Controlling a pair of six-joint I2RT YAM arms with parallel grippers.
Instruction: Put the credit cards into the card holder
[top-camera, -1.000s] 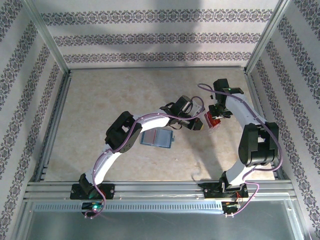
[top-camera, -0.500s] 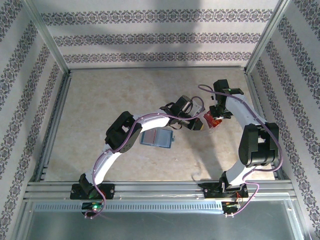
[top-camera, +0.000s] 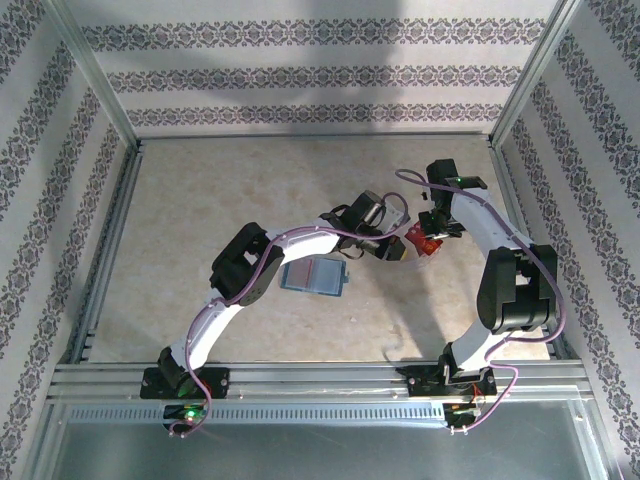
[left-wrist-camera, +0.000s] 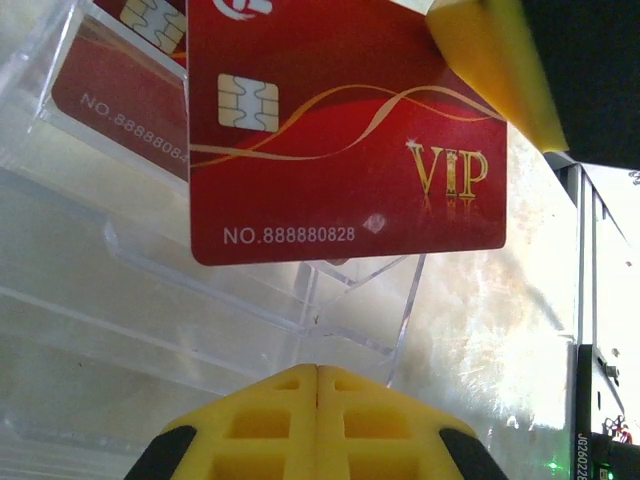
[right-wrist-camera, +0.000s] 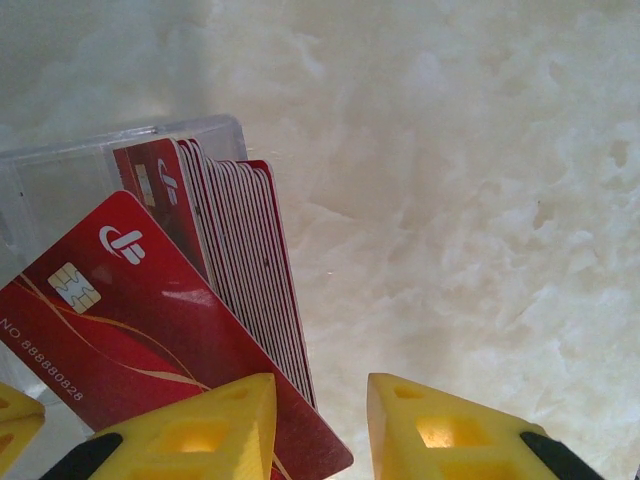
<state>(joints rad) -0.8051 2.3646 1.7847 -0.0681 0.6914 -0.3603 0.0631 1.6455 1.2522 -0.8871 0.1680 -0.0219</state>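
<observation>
From above, the beige desk (top-camera: 200, 200) has the blue card holder (top-camera: 315, 277) lying open and flat near its middle, just beside the left arm. The left tool (top-camera: 397, 250) and the right tool (top-camera: 428, 238) are very close to each other, nearer the right edge of the desk than the left. A bit of red card (top-camera: 424, 241) shows at the right tool, well apart from the card holder.

In the left wrist view, the left tool (left-wrist-camera: 318, 375) is closed. Its two yellow pads (left-wrist-camera: 260, 430) touch and there is nothing between them. The red card (left-wrist-camera: 340, 130) hangs above them, with a gold chip and the word VIP on it. A yellow finger (left-wrist-camera: 490, 60) covers its top right corner. Behind it is a clear box (left-wrist-camera: 350, 300) with more red cards (left-wrist-camera: 120, 110) inside.

In the right wrist view, the right tool (right-wrist-camera: 320, 395) has a small gap between its fingers. The red card (right-wrist-camera: 130, 330) goes under one finger (right-wrist-camera: 210, 425), and its corner peeks out in the gap. I cannot tell if the tool is pinching it. A row of red cards (right-wrist-camera: 250, 260) stands on edge in the clear box (right-wrist-camera: 60, 165).
</observation>
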